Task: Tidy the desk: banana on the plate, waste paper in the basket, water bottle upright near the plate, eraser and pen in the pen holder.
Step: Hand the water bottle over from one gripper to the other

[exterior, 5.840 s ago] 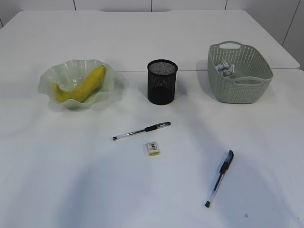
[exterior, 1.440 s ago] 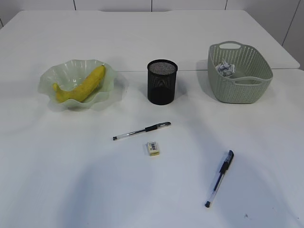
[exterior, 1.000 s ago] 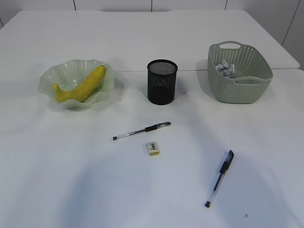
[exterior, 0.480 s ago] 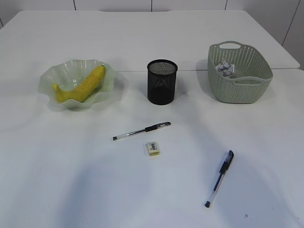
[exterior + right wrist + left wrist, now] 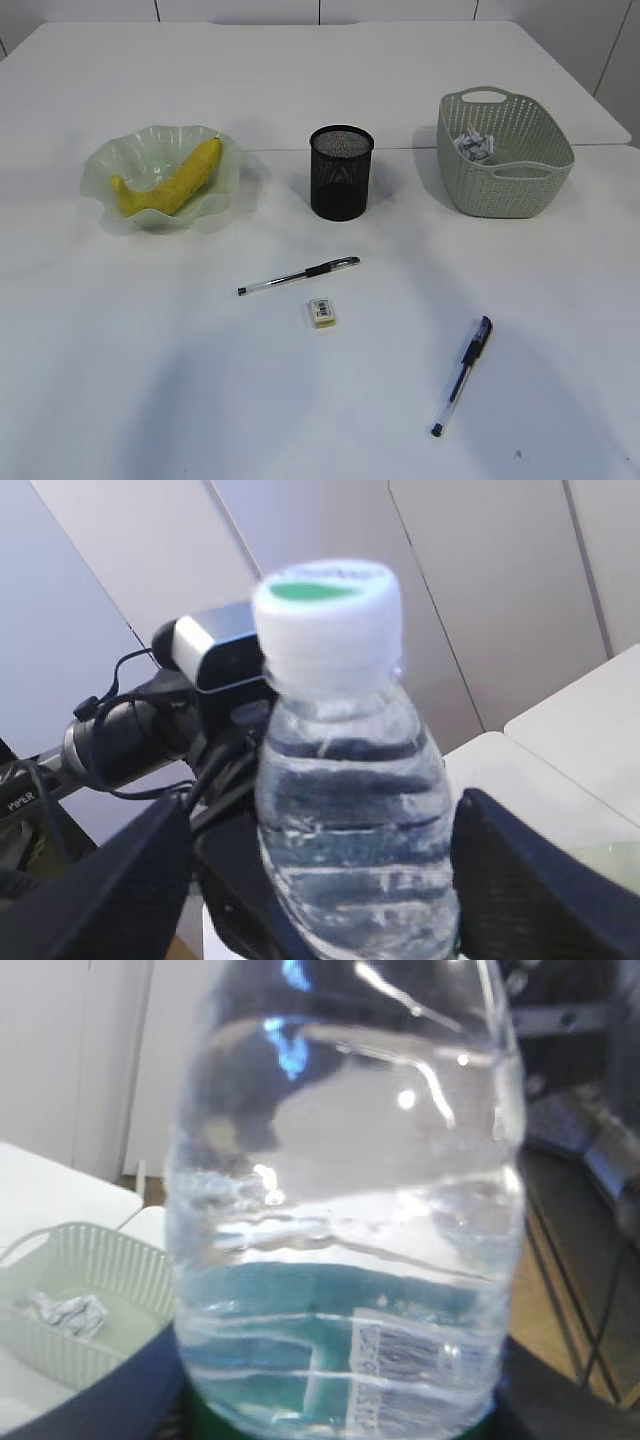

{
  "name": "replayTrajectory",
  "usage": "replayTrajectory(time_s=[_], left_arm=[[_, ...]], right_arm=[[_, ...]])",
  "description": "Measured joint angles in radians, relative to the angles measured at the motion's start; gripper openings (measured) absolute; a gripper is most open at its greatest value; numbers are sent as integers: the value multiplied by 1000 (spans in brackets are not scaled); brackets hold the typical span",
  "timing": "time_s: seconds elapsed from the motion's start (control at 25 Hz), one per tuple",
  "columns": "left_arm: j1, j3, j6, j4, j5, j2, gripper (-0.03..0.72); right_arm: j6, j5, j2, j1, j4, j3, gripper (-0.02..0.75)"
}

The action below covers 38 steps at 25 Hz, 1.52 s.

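Clear water bottle (image 5: pixel 345 1210) held aloft; banana (image 5: pixel 170 180) on plate (image 5: pixel 110 155); eraser (image 5: pixel 322 312) lies on desk.

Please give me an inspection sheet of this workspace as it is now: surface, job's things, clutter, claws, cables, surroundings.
Surface: white table, no spills seen.
Job's things: banana on the plate; waste paper in the basket; black pen, blue pen and eraser lie on the table, outside the pen holder; water bottle is off the table, between the claws.
Clutter: nothing seen.
Claws: left claw grips the bottle low down; right claw stands open around its upper part, with a gap on one side.
Cables: black cables along the left arm.
Surroundings: pale wall panels.
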Motion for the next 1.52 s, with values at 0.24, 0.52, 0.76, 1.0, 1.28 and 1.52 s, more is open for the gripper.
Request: replayTrajectory(time_s=[0.24, 0.52, 0.76, 1.0, 1.28, 1.52], left_arm=[[0, 0, 0, 54, -46, 6, 386], [8, 0, 0, 152, -134, 6, 385], [32, 0, 1, 250, -229, 8, 385], [83, 2, 3, 292, -319, 8, 385], [136, 2, 5, 332, -335, 8, 385], [178, 2, 5, 417, -367, 8, 385]], right_arm=[[0, 6, -14, -62, -19, -18, 596], [0, 12, -17, -138, -272, -18, 596], [0, 12, -17, -155, -586, -18, 596], [7, 16, -17, -155, -805, -18, 596], [278, -38, -9, -155, -1141, -18, 596], [682, -27, 35, -155, -1503, -18, 596]])
